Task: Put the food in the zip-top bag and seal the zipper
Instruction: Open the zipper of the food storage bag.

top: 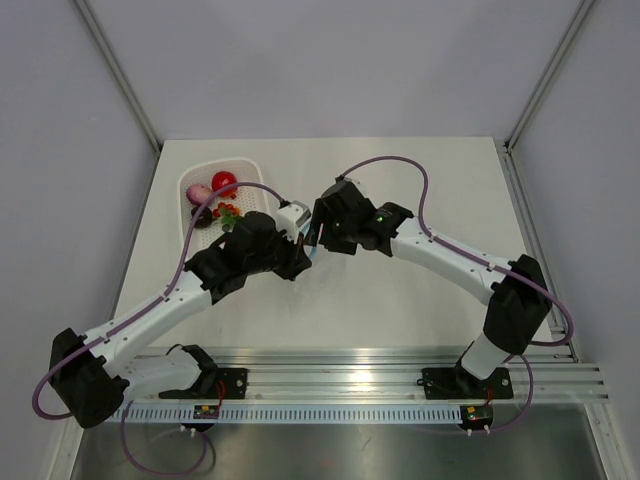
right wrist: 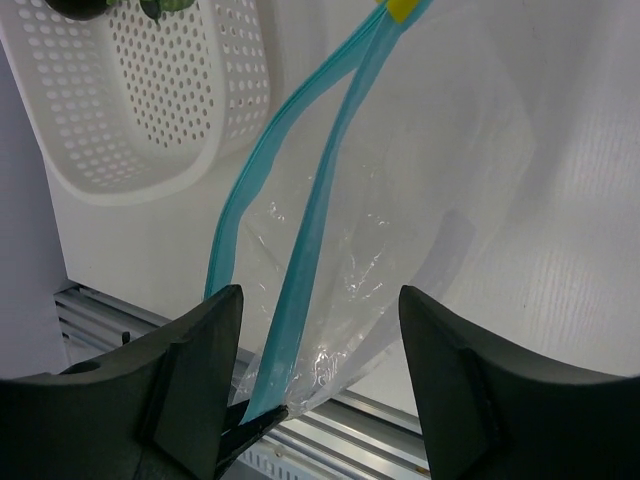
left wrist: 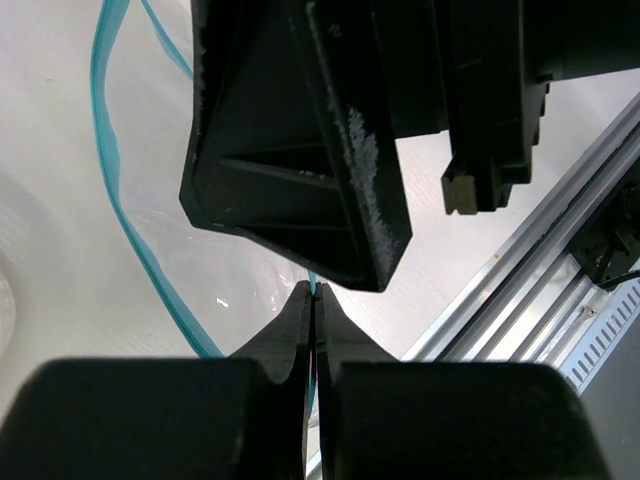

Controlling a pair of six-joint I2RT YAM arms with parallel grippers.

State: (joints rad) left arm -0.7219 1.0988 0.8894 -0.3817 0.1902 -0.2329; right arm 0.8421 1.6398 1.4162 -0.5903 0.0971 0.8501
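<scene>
Your two hands meet at the zip-top bag (right wrist: 420,180) in the middle of the desk (top: 400,310).
The food (top: 224,183) lies in the white basket (top: 190,185) on the left. Your left hand (left wrist: 315,300) is clamped on the zipper (right wrist: 318,200). Your right hand (right wrist: 320,300) is apart, with the blue strip running between its fingers.

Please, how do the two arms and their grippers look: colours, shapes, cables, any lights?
The left arm and right arm have white links and black joint housings. A purple cable runs along each. A small green light glows on the right wrist. The left gripper and right gripper have black, wedge-shaped fingers.
</scene>
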